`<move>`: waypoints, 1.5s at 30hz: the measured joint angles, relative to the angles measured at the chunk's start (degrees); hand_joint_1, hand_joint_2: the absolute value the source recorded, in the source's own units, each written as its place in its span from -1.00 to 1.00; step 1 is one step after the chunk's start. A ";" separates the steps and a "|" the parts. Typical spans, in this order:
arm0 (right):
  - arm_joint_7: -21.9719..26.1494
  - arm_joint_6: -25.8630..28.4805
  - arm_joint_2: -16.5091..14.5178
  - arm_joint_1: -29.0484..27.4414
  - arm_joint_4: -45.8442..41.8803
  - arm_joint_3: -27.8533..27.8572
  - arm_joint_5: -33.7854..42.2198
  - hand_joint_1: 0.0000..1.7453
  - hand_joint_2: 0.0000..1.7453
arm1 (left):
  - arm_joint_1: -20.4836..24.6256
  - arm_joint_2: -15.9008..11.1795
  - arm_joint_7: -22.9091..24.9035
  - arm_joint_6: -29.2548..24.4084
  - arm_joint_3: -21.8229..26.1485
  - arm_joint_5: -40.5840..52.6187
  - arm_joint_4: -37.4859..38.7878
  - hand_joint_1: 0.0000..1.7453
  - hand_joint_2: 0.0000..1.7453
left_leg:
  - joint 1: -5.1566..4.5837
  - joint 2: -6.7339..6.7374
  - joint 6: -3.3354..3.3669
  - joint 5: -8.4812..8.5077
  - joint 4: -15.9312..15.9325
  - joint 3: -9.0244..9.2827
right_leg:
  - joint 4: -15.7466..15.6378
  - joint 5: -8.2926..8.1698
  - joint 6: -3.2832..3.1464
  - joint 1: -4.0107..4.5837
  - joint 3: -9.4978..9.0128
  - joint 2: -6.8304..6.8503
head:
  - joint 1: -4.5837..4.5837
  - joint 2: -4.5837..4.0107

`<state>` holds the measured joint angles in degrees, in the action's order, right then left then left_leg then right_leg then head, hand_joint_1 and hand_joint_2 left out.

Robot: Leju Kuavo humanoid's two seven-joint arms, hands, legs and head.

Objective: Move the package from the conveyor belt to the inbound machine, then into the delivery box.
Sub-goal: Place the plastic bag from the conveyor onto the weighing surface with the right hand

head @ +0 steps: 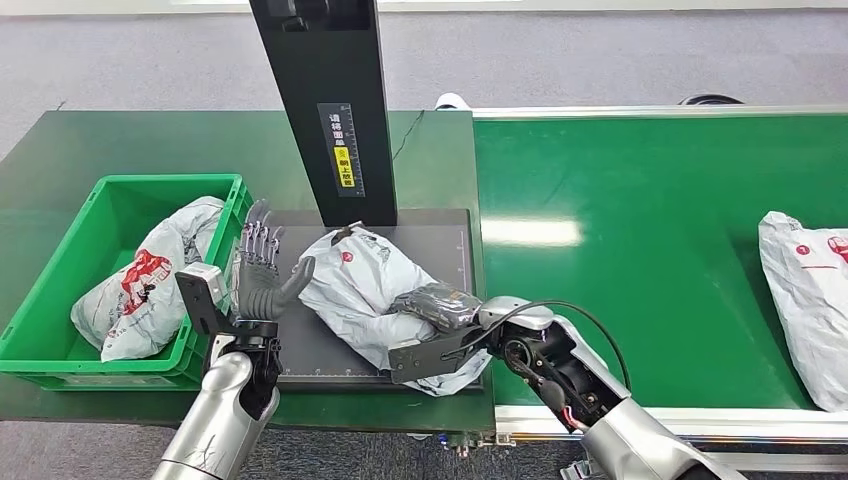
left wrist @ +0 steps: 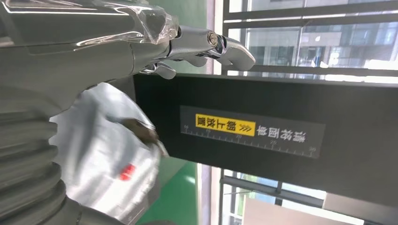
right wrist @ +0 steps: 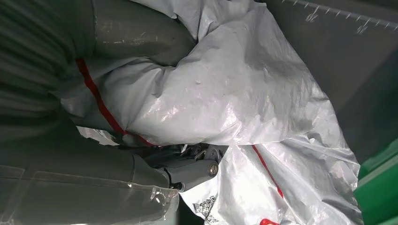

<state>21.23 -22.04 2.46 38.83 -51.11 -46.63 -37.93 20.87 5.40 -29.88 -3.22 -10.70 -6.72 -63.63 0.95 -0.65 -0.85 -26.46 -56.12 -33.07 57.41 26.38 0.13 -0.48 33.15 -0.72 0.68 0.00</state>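
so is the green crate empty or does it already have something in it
Not empty: the green crate already holds a crumpled grey-white package with red print, lying inside its walls.

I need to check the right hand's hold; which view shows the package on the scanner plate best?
The head view: the whole package lies on the plate, right hand gripping it. The right wrist view shows crumpled film close up; the left wrist view, one blurred part.

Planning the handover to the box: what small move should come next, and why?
Probably bring the left hand in onto the package: it is open beside the bag, which lies on the inbound machine's platform in the right hand, with the green box just beyond.
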 joint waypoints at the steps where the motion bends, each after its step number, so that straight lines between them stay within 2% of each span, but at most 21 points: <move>1: 0.66 -0.29 -0.40 0.83 1.16 -0.99 0.78 1.00 1.00 | 0.03 0.01 0.02 -0.22 -0.01 -0.21 -0.07 -1.00 1.00 | 0.00 0.00 0.00 0.00 0.00 0.00 | 0.00 0.00 0.00 0.00 0.00 0.00 | 0.00 0.00; 5: 3.99 -0.72 -2.08 3.42 5.09 -4.43 3.34 1.00 1.00 | 0.16 0.06 0.02 -0.52 -0.11 -0.86 -0.11 -1.00 1.00 | 0.00 0.00 0.00 0.00 0.00 -0.01 | 0.01 0.00 0.00 0.00 0.01 0.00 | 0.01 0.00; 8: 4.62 -0.71 -2.89 4.45 6.90 -5.99 3.69 1.00 1.00 | 0.18 0.09 0.02 -0.57 -0.14 -1.01 -0.11 -1.00 1.00 | 0.00 0.00 0.00 0.00 0.00 -0.02 | 0.01 0.01 0.01 -0.01 0.00 0.00 | 0.00 0.00; 9: 4.72 -0.70 -3.04 4.67 7.31 -6.34 3.75 0.93 1.00 | 0.18 0.09 0.02 -0.57 -0.14 -1.02 -0.11 -1.00 1.00 | -0.01 -0.01 0.00 0.00 0.00 -0.02 | 0.01 0.01 0.01 -0.01 0.00 0.00 | -0.01 0.00; 12: 5.59 -0.52 -3.34 4.99 8.18 -7.06 4.44 -0.56 1.00 | 0.18 0.09 0.02 -0.56 -0.14 -1.04 -0.11 -1.00 1.00 | -0.01 -0.01 0.00 0.00 -0.01 -0.02 | 0.01 0.01 0.01 -0.01 0.00 0.00 | 0.00 0.00; 13: 6.03 -0.32 -3.40 5.03 8.39 -7.23 4.88 -1.00 1.00 | 0.18 0.09 0.02 -0.56 -0.14 -1.04 -0.11 -1.00 1.00 | -0.01 -0.01 0.00 0.00 -0.01 -0.02 | 0.01 0.00 0.01 -0.01 0.00 0.00 | 0.01 0.00; 20: 9.42 2.48 -3.56 4.92 9.49 -7.54 8.70 -1.00 1.00 | -0.24 -0.01 -0.35 -0.53 -0.14 -1.08 -0.30 -1.00 1.00 | 0.00 0.00 0.00 0.00 0.00 -0.01 | 0.01 0.00 0.00 -0.01 0.01 0.00 | 0.01 0.00; 26: 11.00 6.45 -3.38 3.60 8.26 -4.59 11.37 -1.00 1.00 | -1.32 -0.43 -1.08 1.20 -0.27 0.47 -0.80 -1.00 1.00 | -0.01 -0.01 0.00 0.00 0.00 -0.02 | 0.01 0.01 0.01 -0.01 0.01 0.00 | 0.00 0.00; 31: 9.54 9.81 -2.81 2.33 6.11 -0.02 11.26 -1.00 1.00 | -2.57 -1.81 -1.09 4.97 -2.08 8.13 -1.07 -1.00 1.00 | -0.01 -0.01 0.00 0.00 -0.01 -0.01 | 0.00 0.01 0.01 -0.01 0.01 0.00 | -0.01 0.00; 37: 11.47 10.78 -2.52 -0.12 4.04 4.53 12.42 -1.00 1.00 | -3.18 -2.97 -1.99 7.89 -4.64 14.54 -1.11 -1.00 1.00 | 0.00 -0.01 0.00 0.00 0.00 -0.01 | 0.00 0.01 0.00 -0.01 0.01 0.01 | 0.01 0.00; 45: 13.60 18.84 -2.53 -5.62 -1.46 13.84 17.70 -1.00 1.00 | -3.28 -4.46 -3.00 13.03 -10.14 27.86 -1.38 -1.00 1.00 | -0.01 -0.02 0.01 -0.01 0.00 -0.02 | 0.00 0.01 0.01 -0.02 0.01 0.01 | 0.00 0.01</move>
<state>34.83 -3.20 -0.07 33.21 -52.57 -32.79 -20.23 17.58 0.93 -32.88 9.81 -20.84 21.14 -65.00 0.93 -0.67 -0.84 -26.47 -56.13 -33.08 57.41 26.39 0.14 -0.50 33.16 -0.71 0.68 0.01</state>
